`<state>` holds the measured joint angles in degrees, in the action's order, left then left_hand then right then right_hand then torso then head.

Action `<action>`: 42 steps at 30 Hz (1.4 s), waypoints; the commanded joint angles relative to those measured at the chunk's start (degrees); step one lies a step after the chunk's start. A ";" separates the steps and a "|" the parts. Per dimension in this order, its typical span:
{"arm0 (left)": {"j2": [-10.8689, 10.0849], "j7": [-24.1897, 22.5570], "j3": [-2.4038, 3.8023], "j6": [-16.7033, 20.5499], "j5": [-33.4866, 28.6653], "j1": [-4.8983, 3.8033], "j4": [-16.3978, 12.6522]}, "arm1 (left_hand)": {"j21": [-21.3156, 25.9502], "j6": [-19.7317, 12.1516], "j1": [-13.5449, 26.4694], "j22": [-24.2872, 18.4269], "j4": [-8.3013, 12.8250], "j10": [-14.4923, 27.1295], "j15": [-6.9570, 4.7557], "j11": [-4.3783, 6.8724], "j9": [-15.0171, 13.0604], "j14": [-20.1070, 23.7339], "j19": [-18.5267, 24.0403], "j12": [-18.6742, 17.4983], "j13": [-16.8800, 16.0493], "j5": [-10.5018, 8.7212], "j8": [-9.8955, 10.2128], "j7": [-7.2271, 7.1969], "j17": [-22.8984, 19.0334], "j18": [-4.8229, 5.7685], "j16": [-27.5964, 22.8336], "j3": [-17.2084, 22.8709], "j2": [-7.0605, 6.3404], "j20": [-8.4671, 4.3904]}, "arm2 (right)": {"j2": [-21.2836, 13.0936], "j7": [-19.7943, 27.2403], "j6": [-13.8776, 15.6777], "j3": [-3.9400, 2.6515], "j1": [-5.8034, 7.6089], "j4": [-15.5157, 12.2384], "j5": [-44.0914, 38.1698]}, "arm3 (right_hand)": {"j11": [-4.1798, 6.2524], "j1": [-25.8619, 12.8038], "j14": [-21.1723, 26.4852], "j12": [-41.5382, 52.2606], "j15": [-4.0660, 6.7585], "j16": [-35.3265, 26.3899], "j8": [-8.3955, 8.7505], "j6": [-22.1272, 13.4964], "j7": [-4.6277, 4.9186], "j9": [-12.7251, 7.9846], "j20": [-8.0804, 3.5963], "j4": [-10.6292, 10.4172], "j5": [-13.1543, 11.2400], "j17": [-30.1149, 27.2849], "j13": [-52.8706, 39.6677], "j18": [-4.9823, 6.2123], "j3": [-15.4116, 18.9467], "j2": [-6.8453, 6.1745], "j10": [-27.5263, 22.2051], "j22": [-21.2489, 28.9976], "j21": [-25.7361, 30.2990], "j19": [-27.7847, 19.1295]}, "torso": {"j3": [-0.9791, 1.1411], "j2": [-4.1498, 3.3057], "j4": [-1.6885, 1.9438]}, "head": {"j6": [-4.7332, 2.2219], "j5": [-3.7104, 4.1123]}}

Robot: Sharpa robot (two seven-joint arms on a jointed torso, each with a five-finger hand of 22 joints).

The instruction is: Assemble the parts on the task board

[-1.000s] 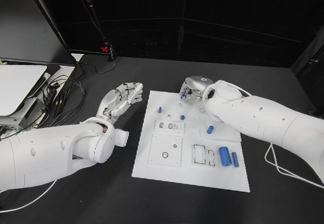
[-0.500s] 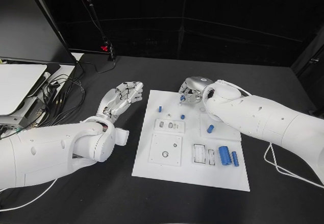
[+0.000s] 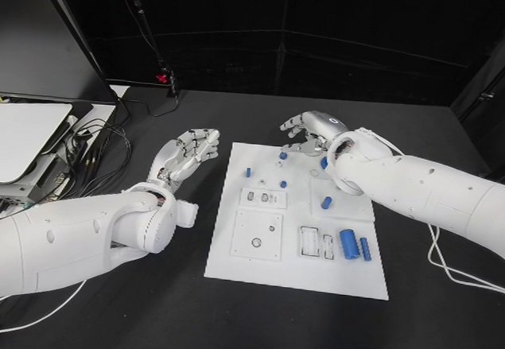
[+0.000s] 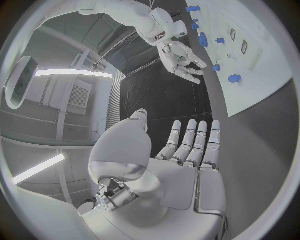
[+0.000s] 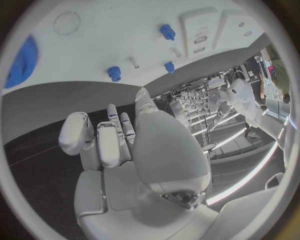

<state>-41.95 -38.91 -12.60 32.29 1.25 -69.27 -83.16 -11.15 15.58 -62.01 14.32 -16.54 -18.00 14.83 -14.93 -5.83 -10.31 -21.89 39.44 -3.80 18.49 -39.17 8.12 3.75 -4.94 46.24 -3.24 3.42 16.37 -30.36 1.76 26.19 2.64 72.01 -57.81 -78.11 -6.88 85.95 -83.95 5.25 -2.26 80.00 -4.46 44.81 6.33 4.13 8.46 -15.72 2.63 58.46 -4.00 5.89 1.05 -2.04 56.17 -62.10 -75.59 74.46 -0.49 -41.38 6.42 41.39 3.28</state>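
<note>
Task board (image 3: pixel 298 269) far corner hidden behind right hand (image 3: pixel 309 132).

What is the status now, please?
Left robot hand open, beside task board. Right robot hand empty, fingers apart, above board's far edge. Blue parts lying loose. Nothing blocking.

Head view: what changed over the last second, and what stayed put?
The right hand has lifted off the far edge of the task board and hovers above it, fingers apart and holding nothing. A small blue part now shows at the far edge where the hand had been. The left hand stays open beside the board's left edge, and the other blue parts lie as before.
</note>
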 commanded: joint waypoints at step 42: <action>0.71 -13.71 0.04 -1.07 0.38 -0.07 0.77 | -1.02 -0.12 -1.34 0.48 -0.21 -1.58 -0.04 0.08 0.71 -0.78 -0.43 1.02 0.00 0.83 -0.44 8.85 -0.03 -0.63 -0.03 -0.98 1.29 0.29 | -13.83 -0.78 -5.11 0.13 1.56 -2.37 4.50 | 5.48 -12.86 -6.05 84.75 3.57 10.00 -14.53 -2.91 -0.66 4.03 -3.25 -0.88 13.03 31.54 -86.00 -5.89 -2.98 -6.89 33.83 -27.90 -14.41 15.54 | -0.42 0.63 -0.64 | 0.03 3.84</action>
<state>-41.26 -38.93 -12.62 31.82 1.26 -69.26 -82.36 -11.97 15.58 -63.14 14.74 -16.82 -19.25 14.81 -14.72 -5.16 -10.72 -22.11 40.10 -3.80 19.09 -39.40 8.11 3.75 -4.93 46.24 -3.85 4.55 16.58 -44.33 5.55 24.37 2.81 73.50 -60.42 -68.14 -1.73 73.05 -83.84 89.86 0.95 89.86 -18.82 41.44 5.71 8.09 5.65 -16.59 15.48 74.94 -74.94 0.39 -1.71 -8.80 83.93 -74.94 -89.81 83.96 -0.87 -40.73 5.83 41.38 7.23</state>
